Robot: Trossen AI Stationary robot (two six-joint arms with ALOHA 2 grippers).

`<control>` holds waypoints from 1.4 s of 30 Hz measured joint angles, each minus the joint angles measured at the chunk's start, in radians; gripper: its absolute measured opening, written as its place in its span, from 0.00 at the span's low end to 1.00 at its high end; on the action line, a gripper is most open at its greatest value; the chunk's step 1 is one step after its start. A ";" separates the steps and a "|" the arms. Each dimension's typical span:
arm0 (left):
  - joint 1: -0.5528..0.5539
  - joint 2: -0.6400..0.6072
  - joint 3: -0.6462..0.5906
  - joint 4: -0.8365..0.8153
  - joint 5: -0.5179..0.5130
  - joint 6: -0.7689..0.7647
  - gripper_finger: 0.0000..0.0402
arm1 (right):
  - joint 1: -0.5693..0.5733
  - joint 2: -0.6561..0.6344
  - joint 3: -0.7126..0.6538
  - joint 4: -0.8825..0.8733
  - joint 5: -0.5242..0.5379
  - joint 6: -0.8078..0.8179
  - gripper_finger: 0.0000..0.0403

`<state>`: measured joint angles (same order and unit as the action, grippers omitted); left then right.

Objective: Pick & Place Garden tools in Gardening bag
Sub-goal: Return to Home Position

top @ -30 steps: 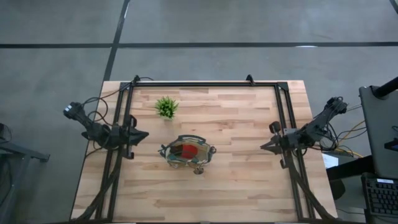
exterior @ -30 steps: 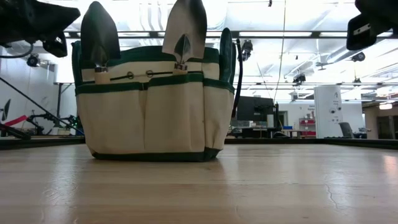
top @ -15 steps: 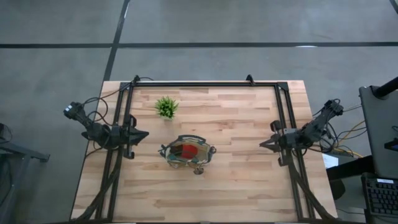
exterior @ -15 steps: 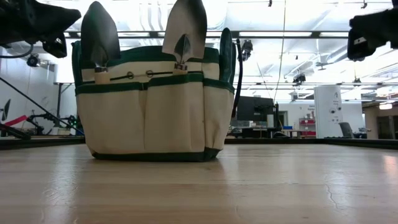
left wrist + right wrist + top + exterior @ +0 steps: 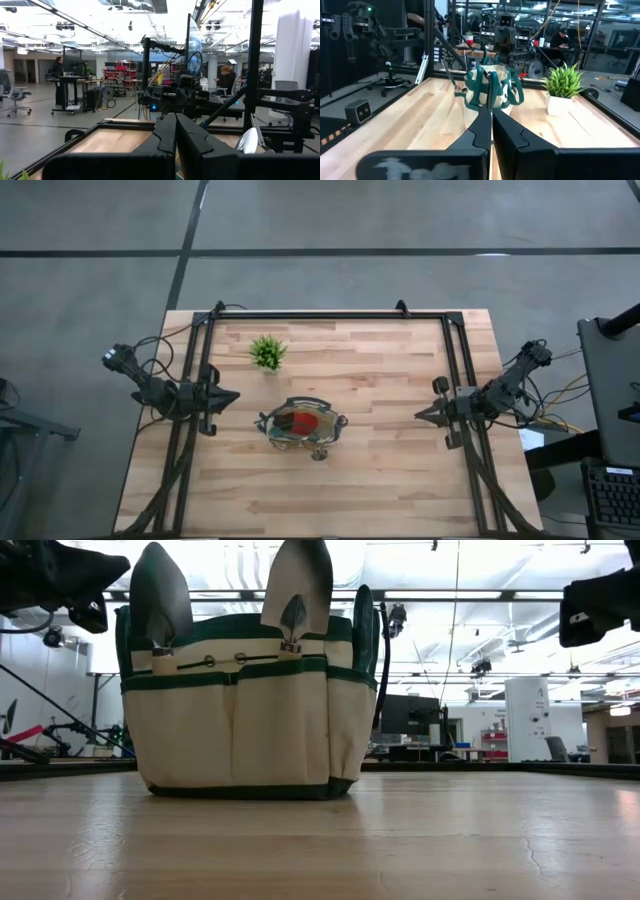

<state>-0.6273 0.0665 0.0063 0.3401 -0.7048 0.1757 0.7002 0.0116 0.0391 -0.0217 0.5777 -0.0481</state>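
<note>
The tan gardening bag (image 5: 303, 426) with dark green trim stands on its base in the middle of the table, also in the low view (image 5: 245, 705) and the right wrist view (image 5: 490, 90). Metal trowel blades (image 5: 297, 585) stick up out of its pockets, and a red-headed piece (image 5: 305, 421) lies inside. My left gripper (image 5: 232, 395) is shut and empty at the table's left side, above the table. My right gripper (image 5: 420, 415) is shut and empty at the right side, pointing at the bag.
A small spiky green plant (image 5: 267, 352) in a white pot stands behind and left of the bag, also in the right wrist view (image 5: 562, 85). A dark frame (image 5: 330, 315) runs along the table's far, left and right sides. People show in the room beyond.
My right gripper has dropped a little and crept toward the table's left, toward the bag. The bag and the left arm have kept still.
</note>
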 joint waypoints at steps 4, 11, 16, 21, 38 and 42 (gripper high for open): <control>0.000 0.000 0.000 0.001 0.000 0.000 0.03 | 0.000 0.003 0.000 0.000 0.000 -0.019 0.02; 0.000 0.000 0.000 0.001 0.003 0.000 0.03 | 0.000 0.003 0.000 0.000 0.000 -0.023 0.02; 0.000 0.000 0.000 0.002 0.003 0.000 0.03 | 0.000 0.003 0.000 0.000 -0.001 -0.023 0.02; 0.000 0.000 0.000 0.002 0.003 0.000 0.03 | 0.000 0.003 0.000 0.000 -0.001 -0.023 0.02; 0.000 0.000 0.000 0.002 -0.001 0.000 0.03 | 0.000 0.004 0.000 0.000 -0.001 -0.023 0.02; 0.000 0.000 0.000 0.002 -0.001 0.000 0.03 | 0.000 0.004 0.000 0.000 -0.001 -0.023 0.02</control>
<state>-0.6271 0.0666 0.0059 0.3424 -0.7055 0.1761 0.7002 0.0154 0.0391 -0.0216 0.5770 -0.0711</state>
